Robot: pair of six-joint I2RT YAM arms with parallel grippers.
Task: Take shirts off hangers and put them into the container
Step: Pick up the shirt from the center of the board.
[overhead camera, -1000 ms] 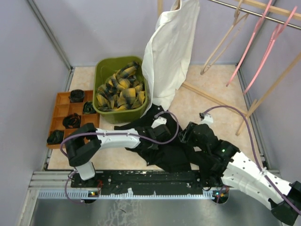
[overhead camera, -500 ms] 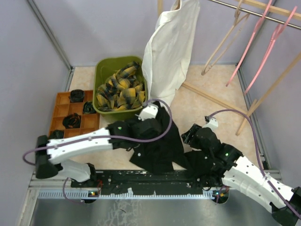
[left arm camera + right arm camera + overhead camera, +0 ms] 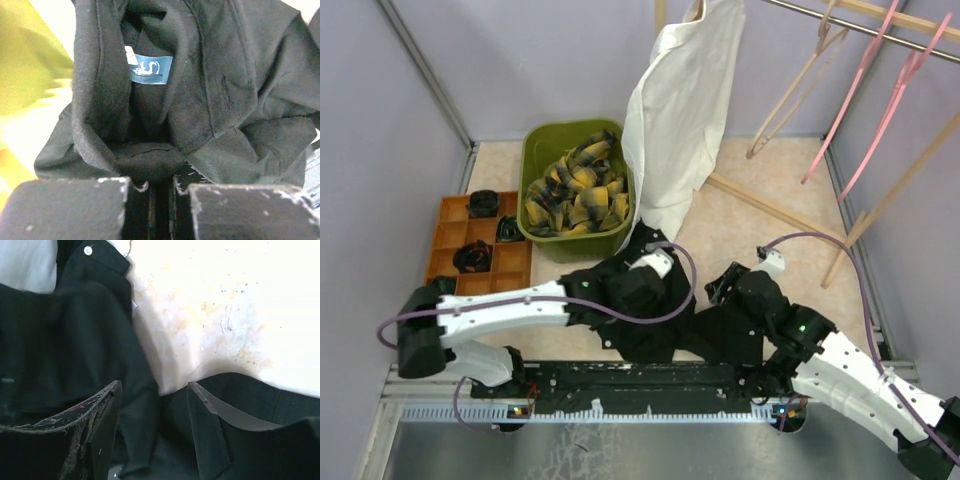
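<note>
A black shirt (image 3: 685, 325) lies crumpled on the floor in front of both arms. My left gripper (image 3: 642, 288) is shut on a fold of it just below the collar, near the blue label (image 3: 150, 69); its jaws (image 3: 156, 177) pinch the cloth. My right gripper (image 3: 725, 285) stands open over the black shirt (image 3: 75, 340), its fingers (image 3: 107, 410) apart and gripping nothing. The olive-green container (image 3: 535, 150) holds a yellow-and-black plaid shirt (image 3: 572, 190). A white shirt (image 3: 680, 110) hangs at the back. Bare pink hangers (image 3: 865, 90) and a beige hanger (image 3: 800, 85) hang at the right.
An orange compartment tray (image 3: 445, 235) with dark items sits left of the container. Long wooden poles (image 3: 760, 205) slant across the floor at the right. Purple walls close in both sides.
My left gripper closed on the black shirt, lifted it toward the container, then came back down slightly. My right gripper opened wider and let the cloth go.
</note>
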